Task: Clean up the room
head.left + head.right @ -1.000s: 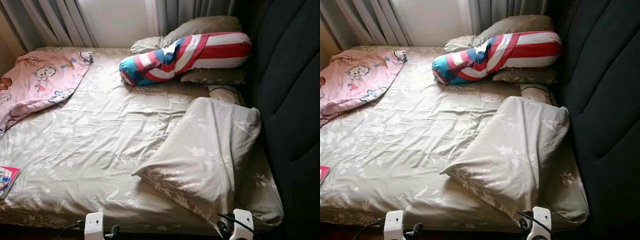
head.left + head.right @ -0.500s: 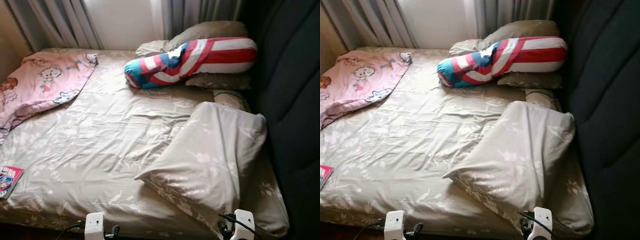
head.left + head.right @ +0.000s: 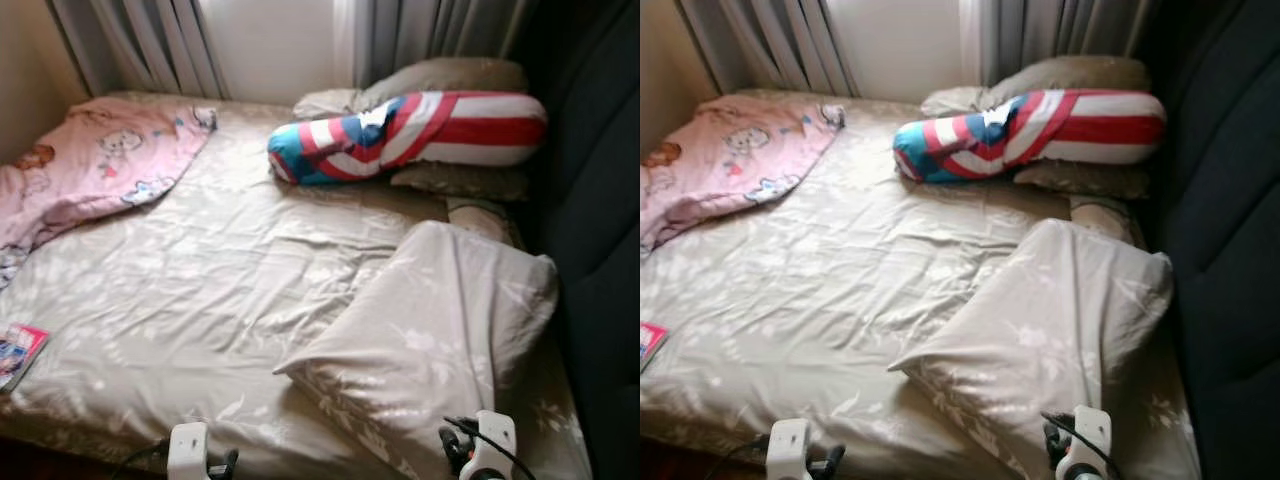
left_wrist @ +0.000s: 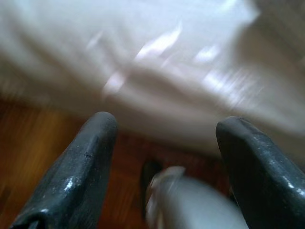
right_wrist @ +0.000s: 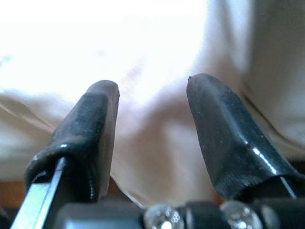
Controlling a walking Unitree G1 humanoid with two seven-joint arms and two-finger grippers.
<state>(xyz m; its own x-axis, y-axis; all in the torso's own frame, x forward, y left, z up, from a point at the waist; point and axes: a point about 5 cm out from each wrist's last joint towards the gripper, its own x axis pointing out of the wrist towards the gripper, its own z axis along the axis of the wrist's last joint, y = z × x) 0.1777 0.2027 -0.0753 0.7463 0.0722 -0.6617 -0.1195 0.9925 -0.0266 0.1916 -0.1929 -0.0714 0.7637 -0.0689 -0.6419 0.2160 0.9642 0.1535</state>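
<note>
Hanging low at the near edge of the bed (image 3: 180, 290), left gripper (image 4: 164, 143) with fingers (image 4: 81, 162) spread apart and gripping nothing, pointing at blurred pale sheet above a strip of brown wooden floor (image 4: 28, 143). Likewise spreading wide and holding nothing, right gripper (image 5: 152, 119), aiming at cream fabric just ahead of its fingers (image 5: 224, 124). Lying right beyond the right wrist, a large beige floral pillow (image 3: 440, 330), tilting up toward the dark padded headboard (image 3: 600, 260) on the right. Resting farther back, a red, white and blue striped bolster (image 3: 410, 135), leaning across two beige pillows (image 3: 450, 80) near the grey curtains (image 3: 160, 40). Spreading over the far left corner of the bed, a pink cartoon-print blanket (image 3: 90, 165), rumpled and drooping off the left side. Sitting at the near left edge of the wrinkled sheet, a small pink book (image 3: 18, 350), flat, close to the blanket's near end and well apart from both grippers.
</note>
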